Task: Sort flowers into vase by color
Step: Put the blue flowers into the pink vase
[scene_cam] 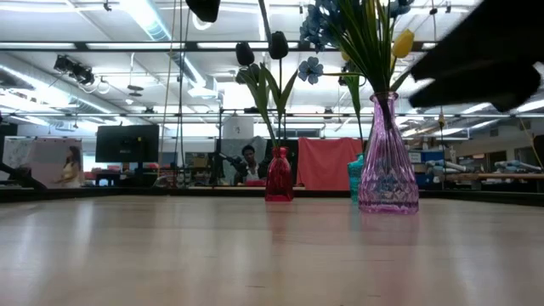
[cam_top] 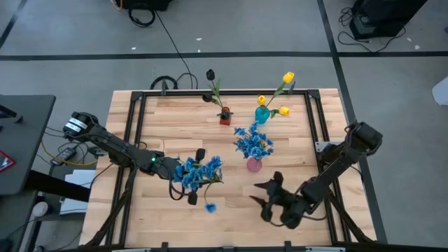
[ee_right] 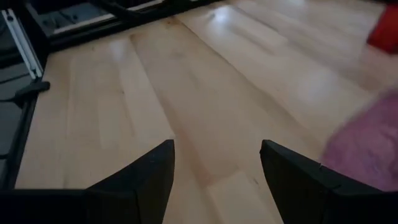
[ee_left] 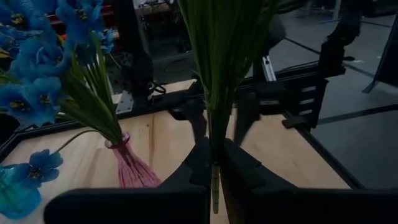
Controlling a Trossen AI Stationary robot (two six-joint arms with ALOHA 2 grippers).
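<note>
Just left of the pink vase (cam_top: pixel 254 165), the left gripper (cam_top: pixel 183 173) is clamped tight on the green stems of a blue flower bunch (cam_top: pixel 201 171), holding it up off the wooden table (cam_top: pixel 154 122); the left wrist view shows the stems (ee_left: pixel 214 93) pinched right between its dark fingers (ee_left: pixel 193 165). One blue blossom (cam_top: pixel 210 207) hangs on a drooping stem a bit nearer the front edge than the rest of that bunch. The pink vase already has a blue spray (cam_top: pixel 253 143) standing in it, and in the low view it's the tall ribbed purple-pink glass (scene_cam: pixel 388 161) with green stems rising out. Behind the pink vase sits a teal vase (cam_top: pixel 262 114) with yellow tulip buds (cam_top: pixel 288 77), and off to the left of that, a small red vase (cam_top: pixel 225 117) with dark, near-black blooms (cam_top: pixel 210 74). Right gripper (cam_top: pixel 269 192) hangs low over the table just in front of the pink vase, fingers (ee_right: pixel 149 171) spread apart with nothing between them but bare wood, and the vase's pink blur sits at the edge of its wrist view.
</note>
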